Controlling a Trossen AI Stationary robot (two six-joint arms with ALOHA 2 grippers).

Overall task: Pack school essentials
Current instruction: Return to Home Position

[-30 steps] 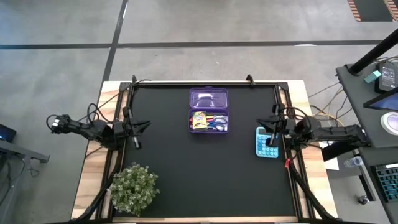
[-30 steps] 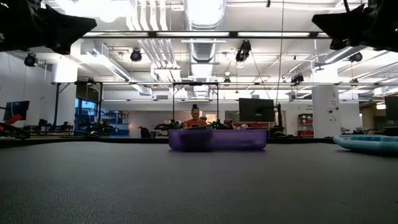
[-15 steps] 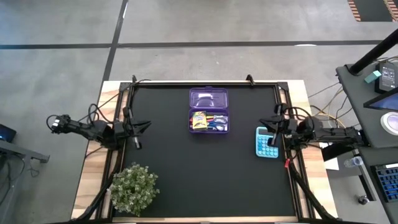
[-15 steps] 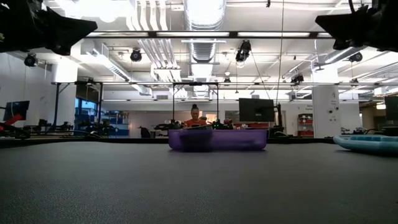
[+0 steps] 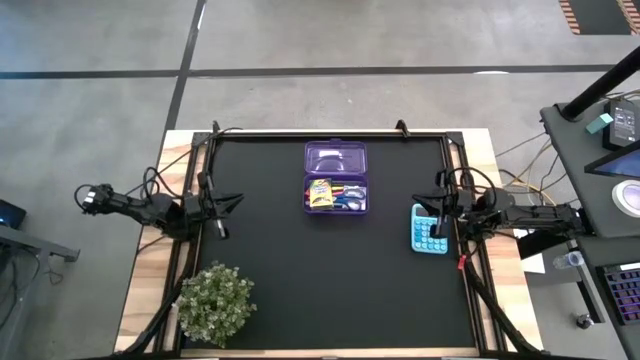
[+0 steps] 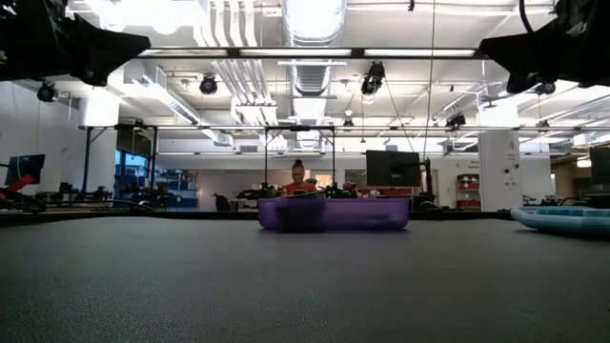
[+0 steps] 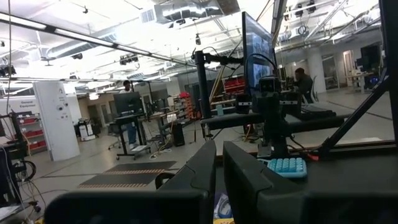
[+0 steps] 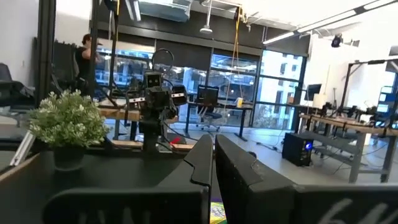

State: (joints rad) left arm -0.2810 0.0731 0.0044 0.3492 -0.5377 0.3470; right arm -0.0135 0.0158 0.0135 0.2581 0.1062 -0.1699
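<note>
Black matting covers the surface (image 5: 330, 290), and from where I stand the packing looks finished. Nothing of the school kit lies loose on it.

Both dark arms sit low at the edges, the left at nine o'clock and the right at three o'clock. I judge the step in hand to be the return to rest, not another pick.

At about seven o'clock stands the bushy potted plant (image 5: 215, 300), well apart from everything else.

At twelve o'clock lies the purple box (image 5: 335, 160), its lid thrown open on the far side. Inside, the yellow-green crayon box (image 5: 320, 192) fills the nine o'clock half. Thin pens (image 5: 349, 189) and other small pieces that I cannot tell apart crowd the three o'clock half.

A teal calculator (image 5: 424, 236) lies at three o'clock, right under the right arm's front end.

The left claw (image 7: 219, 150) shows only a narrow slit between its fingers and grips nothing. The right claw (image 8: 212, 143) is the same, closed up and empty.

The next move calls for no grasp, only for both arms to settle at their rests. The right one needs care to keep clear of the calculator beneath it. The lid is not yet shut, should that be wanted.
</note>
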